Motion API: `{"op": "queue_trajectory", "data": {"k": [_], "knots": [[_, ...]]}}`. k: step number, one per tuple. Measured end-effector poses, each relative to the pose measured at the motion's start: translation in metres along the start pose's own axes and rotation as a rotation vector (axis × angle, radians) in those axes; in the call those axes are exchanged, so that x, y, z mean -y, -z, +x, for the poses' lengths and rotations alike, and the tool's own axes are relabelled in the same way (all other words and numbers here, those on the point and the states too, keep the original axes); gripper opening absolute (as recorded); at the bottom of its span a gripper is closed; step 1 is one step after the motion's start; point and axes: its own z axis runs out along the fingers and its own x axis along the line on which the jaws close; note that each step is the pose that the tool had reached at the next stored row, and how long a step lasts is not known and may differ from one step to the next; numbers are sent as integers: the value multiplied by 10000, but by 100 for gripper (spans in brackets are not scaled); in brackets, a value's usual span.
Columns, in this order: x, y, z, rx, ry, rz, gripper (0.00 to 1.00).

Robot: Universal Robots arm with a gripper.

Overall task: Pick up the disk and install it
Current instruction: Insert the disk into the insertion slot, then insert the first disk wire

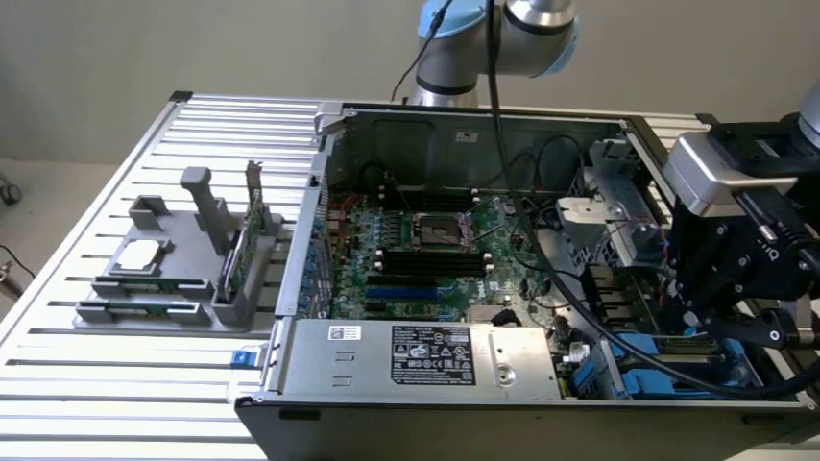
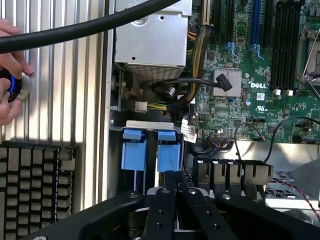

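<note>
My gripper (image 1: pixel 715 331) (image 2: pixel 175 175) hangs low over the near right corner of the open computer case (image 1: pixel 336 123), at the exterior view's right. My two black fingers (image 2: pixel 162 200) run in toward each other and the tips stand drawn together with hardly a gap. They sit right at the end of the disk (image 2: pixel 168 156) (image 1: pixel 647 373), seen here as a blue plastic carrier standing in the drive bay. I cannot tell whether the tips actually have hold of that blue end or only meet over it.

A second blue carrier (image 2: pixel 134 156) stands just beside the disk, on the side away from the motherboard (image 1: pixel 436 259) (image 2: pixel 260 75). The grey power supply (image 1: pixel 423 355) (image 2: pixel 150 35) lies along the case's near wall, to the left of the bay in the exterior view, with bundled wires between it and the carriers. A thick black cable (image 2: pixel 75 32) sweeps across in front of my wrist camera.

Outside the case, on the slatted table (image 1: pixel 129 384) (image 2: pixel 75 100), a person's hand (image 2: pixel 9 70) grasps a small device with a blue light (image 2: pixel 17 86), and a keyboard (image 2: pixel 35 185) lies near it. Well apart, at the exterior view's left, a grey fixture (image 1: pixel 192 197) carries a square CPU chip (image 1: pixel 138 254) and a green circuit card (image 1: pixel 234 257) standing on edge.
</note>
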Motion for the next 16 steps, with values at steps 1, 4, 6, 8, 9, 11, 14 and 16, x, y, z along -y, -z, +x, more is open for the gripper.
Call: {"op": "queue_trajectory", "data": {"k": [1,4,6,8,9,11,14,16], "knots": [[0,6,-1,-3,3,-1,13],[0,7,-1,-3,6,-11,13],[0,8,-2,-4,6,-11,13],[0,8,-2,-4,7,-11,13],[0,7,-2,-3,7,-11,13],[0,7,-2,-3,6,-11,13],[0,7,-2,-3,6,-11,13],[0,7,-3,-3,6,-11,13]]}}
